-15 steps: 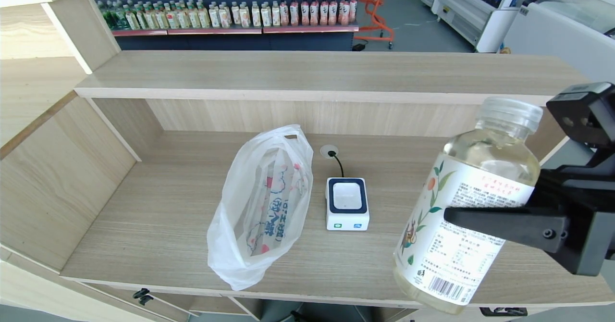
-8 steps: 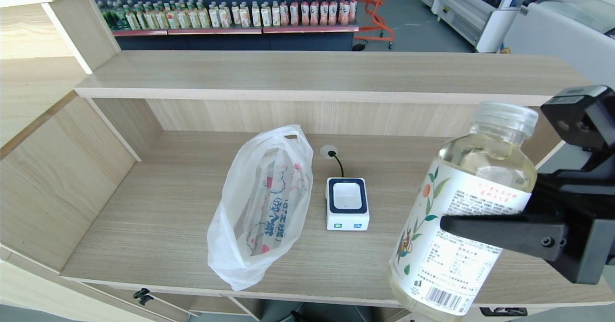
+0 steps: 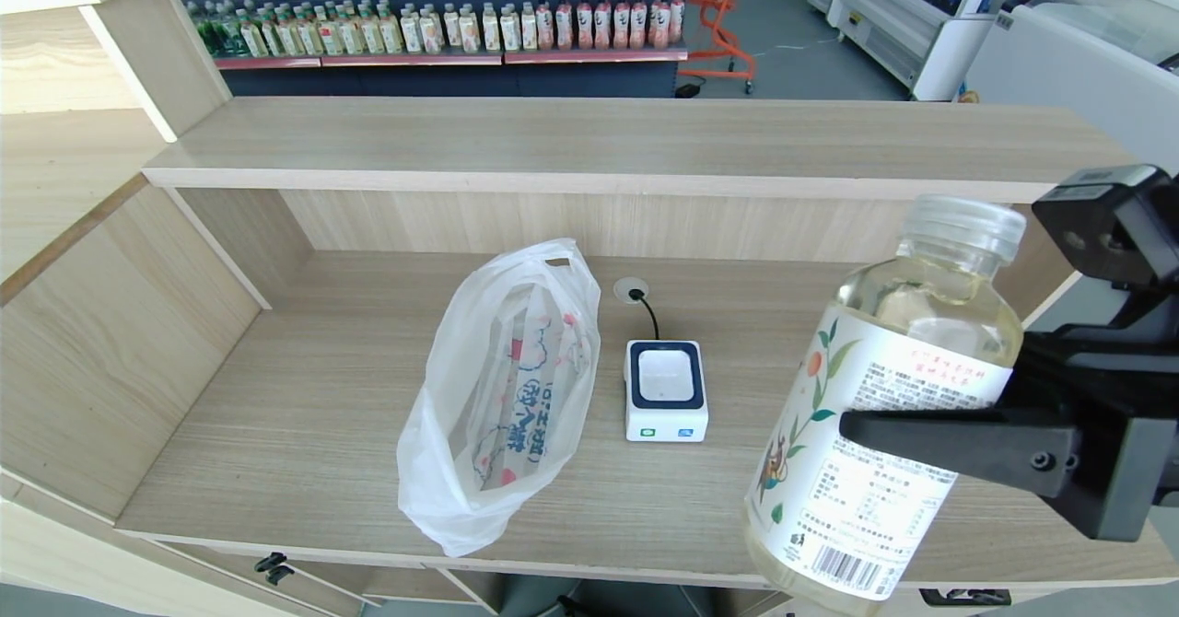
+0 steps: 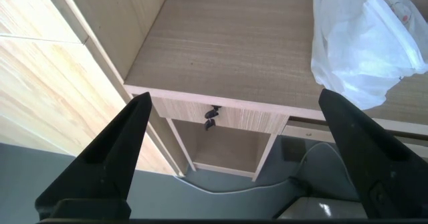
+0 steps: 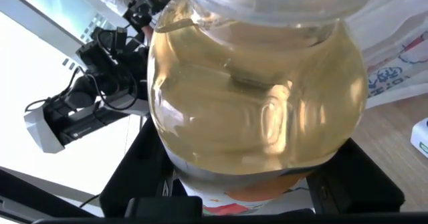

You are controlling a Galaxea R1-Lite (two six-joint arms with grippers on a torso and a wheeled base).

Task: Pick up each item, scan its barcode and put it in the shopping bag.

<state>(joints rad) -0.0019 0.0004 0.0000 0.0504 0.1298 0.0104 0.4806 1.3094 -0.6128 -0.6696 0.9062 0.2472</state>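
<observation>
My right gripper [image 3: 930, 433] is shut on a clear bottle [image 3: 889, 396] of pale yellow drink with a white flowered label and a barcode near its base. It holds the bottle tilted in the air at the right, above the counter's front edge. In the right wrist view the bottle [image 5: 257, 97] looms close between the black fingers. A white barcode scanner [image 3: 666, 389] sits mid-counter, left of the bottle. The white plastic shopping bag [image 3: 497, 396] lies beside the scanner with a printed packet inside. My left gripper [image 4: 234, 157] hangs open above the counter's front edge, near the bag [image 4: 364, 40].
The wooden counter [image 3: 304, 414] has a raised back ledge [image 3: 608, 143] and a side wall on the left. A cable runs from the scanner to a hole [image 3: 631, 290] in the counter. Store shelves with bottles stand behind.
The right gripper has shifted slightly left and down with the bottle. The bag and scanner have not moved.
</observation>
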